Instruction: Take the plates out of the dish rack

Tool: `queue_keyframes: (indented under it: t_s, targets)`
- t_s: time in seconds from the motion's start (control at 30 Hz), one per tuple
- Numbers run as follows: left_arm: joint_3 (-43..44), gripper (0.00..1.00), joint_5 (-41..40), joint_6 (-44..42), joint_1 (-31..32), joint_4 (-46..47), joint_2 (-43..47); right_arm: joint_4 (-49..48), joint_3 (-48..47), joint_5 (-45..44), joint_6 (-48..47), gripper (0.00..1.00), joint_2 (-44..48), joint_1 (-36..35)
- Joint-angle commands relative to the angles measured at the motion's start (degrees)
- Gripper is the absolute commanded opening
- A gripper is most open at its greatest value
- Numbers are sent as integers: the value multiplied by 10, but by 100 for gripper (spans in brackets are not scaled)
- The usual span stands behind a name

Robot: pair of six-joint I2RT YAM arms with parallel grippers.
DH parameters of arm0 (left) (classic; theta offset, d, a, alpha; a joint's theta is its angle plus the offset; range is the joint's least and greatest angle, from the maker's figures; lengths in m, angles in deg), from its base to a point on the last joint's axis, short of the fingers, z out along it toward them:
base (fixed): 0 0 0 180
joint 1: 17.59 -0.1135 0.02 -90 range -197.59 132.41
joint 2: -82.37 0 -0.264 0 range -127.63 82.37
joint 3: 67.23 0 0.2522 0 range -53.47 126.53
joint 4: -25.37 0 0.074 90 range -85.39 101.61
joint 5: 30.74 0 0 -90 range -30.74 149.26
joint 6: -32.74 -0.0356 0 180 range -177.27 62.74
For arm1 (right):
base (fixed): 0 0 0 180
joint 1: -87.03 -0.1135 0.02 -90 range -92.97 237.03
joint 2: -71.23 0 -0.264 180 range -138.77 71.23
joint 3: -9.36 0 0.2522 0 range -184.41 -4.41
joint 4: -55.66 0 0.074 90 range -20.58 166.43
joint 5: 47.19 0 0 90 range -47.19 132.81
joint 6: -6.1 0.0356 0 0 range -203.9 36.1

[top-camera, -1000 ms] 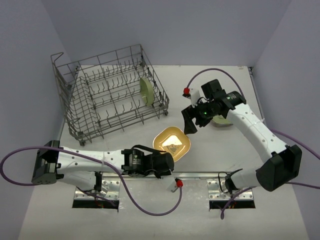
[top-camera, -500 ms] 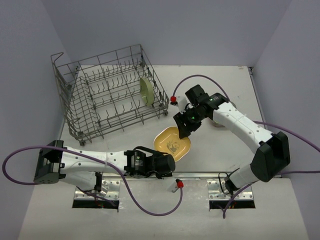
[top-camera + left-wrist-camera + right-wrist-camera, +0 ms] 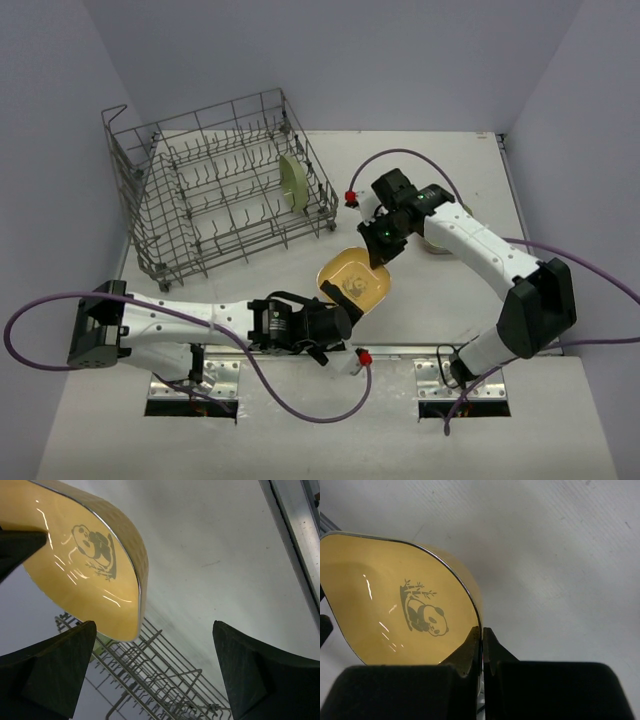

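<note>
The left hand (image 3: 343, 319) now stands apart, off the yellow plate (image 3: 355, 285); the right hand (image 3: 379, 262) now clamps its rim.

- Left pincer (image 3: 152, 630) (jaws wide apart): nothing sits between its fingers, and bare table (image 3: 225, 555) lies ahead.
- Yellow plate (image 3: 355, 282) hangs tilted just ahead of that pincer, blocking one side. The right pincer (image 3: 481, 635) clamps its far rim.
- Dish rack (image 3: 220, 195) stands beyond, apart from the plate, with a green plate (image 3: 292, 183) upright among its tines.
- Metal rail (image 3: 420, 352) runs close beside the left pincer.
</note>
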Motion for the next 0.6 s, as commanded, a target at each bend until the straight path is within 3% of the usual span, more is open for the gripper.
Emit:
queue_keyframes:
  t_s: [0.0,0.13,0.33,0.43,0.57]
  targets:
    - [97,100,17,80,-53,24,31,-13,0,-2,-9,0,52,81]
    - [214,100,13,209,-145,69,24,-17,-10,18,-64,0,76,207]
    - [465,100,197,456,-402,-57,-57,-35,-48,41,-128,0,38,363]
    - [443,100,297,542,-491,-33,-41,-40,-81,55,-141,0,4,416]
    - [373,100,334,591,-546,2,-20,-63,-100,48,-155,0,-41,455]
